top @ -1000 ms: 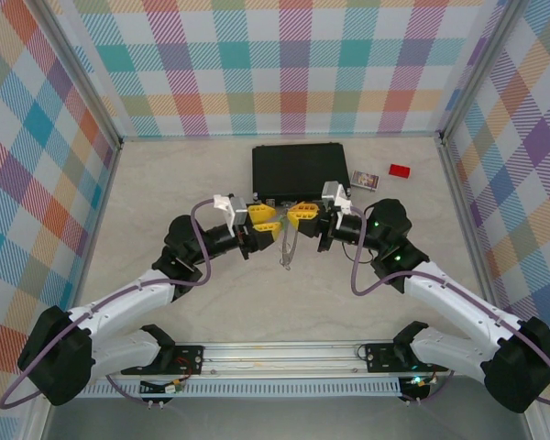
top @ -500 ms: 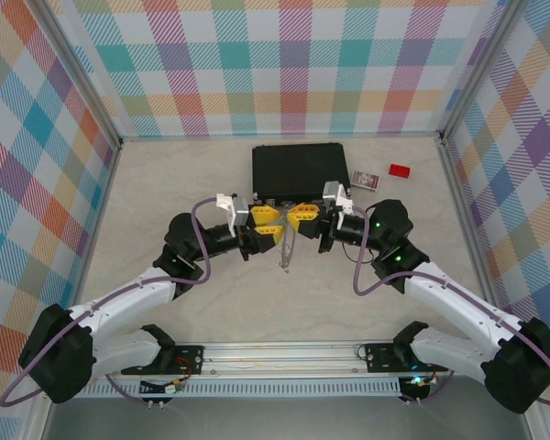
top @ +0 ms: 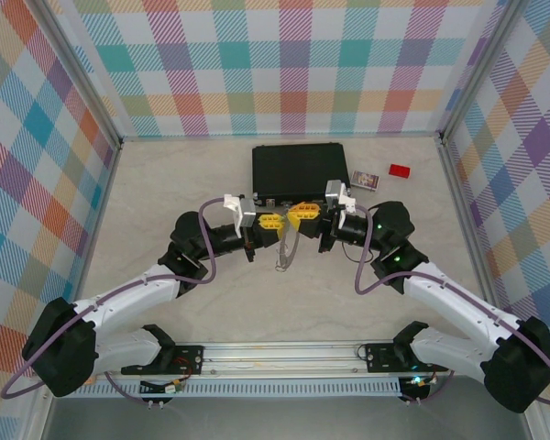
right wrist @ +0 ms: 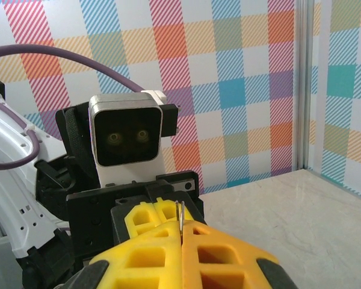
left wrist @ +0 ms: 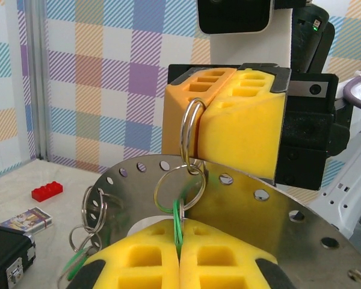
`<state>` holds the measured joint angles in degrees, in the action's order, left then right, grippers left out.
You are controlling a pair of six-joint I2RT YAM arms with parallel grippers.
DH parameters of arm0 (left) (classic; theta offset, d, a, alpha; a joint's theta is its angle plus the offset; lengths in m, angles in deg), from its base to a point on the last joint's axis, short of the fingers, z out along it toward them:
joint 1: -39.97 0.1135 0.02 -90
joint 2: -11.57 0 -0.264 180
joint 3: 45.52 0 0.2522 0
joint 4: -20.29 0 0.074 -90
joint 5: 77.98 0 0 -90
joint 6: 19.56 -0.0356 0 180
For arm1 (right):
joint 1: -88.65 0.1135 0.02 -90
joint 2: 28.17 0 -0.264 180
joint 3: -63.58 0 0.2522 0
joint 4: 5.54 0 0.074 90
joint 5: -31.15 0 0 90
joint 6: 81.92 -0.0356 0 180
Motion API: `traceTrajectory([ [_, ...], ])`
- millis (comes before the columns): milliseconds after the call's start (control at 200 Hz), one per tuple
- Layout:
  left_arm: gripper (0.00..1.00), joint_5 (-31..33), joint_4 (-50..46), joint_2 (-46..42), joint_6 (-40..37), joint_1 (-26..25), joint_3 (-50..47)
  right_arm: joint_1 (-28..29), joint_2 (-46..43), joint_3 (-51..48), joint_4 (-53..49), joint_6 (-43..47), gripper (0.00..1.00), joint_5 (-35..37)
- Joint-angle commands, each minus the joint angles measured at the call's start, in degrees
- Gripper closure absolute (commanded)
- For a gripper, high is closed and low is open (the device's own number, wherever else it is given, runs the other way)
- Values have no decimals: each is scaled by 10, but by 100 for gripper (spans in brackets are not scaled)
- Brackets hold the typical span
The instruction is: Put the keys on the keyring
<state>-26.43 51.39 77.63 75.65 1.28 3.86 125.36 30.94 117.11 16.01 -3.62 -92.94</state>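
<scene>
Here, over the middle of the desk (top: 165, 192), just near of the black case (top: 298, 168), the left fingers (top: 270, 221) and right fingers (top: 303, 214) face each other closely. The left pair is pressed shut on the thin edge of a green key (left wrist: 178, 214); the right pair is clamped on a small wire ring (left wrist: 184, 132). The keyring (left wrist: 240, 208), a flat grey perforated hoop, curves between them; a cluster of small rings (left wrist: 93, 211) with a second green key (left wrist: 74, 265) hangs just beside it; a red block (top: 400, 170) lies at far right.
</scene>
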Motion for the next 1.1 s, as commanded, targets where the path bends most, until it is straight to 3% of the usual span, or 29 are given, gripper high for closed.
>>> traceTrajectory([
  [0, 100, -9, -22, 1, -22, -17, 19, -1, 3, -2, 82, -28, 100, 7],
  [275, 100, 5, -42, 5, -40, -40, 28, -2, 15, -8, 115, -48, 100, 17],
  [350, 82, 23, -33, -4, -39, -40, 17, -1, 12, -11, 114, -46, 100, 20],
  [455, 73, 59, -33, -25, -39, -38, 5, -2, 7, -16, 111, -41, 100, 25],
  [515, 59, 85, -35, -36, -35, -37, 1, -3, 3, -17, 110, -40, 100, 25],
  [980, 56, 208, -66, -112, -15, -13, -13, -10, -4, -29, 109, -41, 100, 22],
  [1095, 56, 207, -83, -120, -13, -8, -6, -11, -2, -29, 110, -43, 100, 20],
])
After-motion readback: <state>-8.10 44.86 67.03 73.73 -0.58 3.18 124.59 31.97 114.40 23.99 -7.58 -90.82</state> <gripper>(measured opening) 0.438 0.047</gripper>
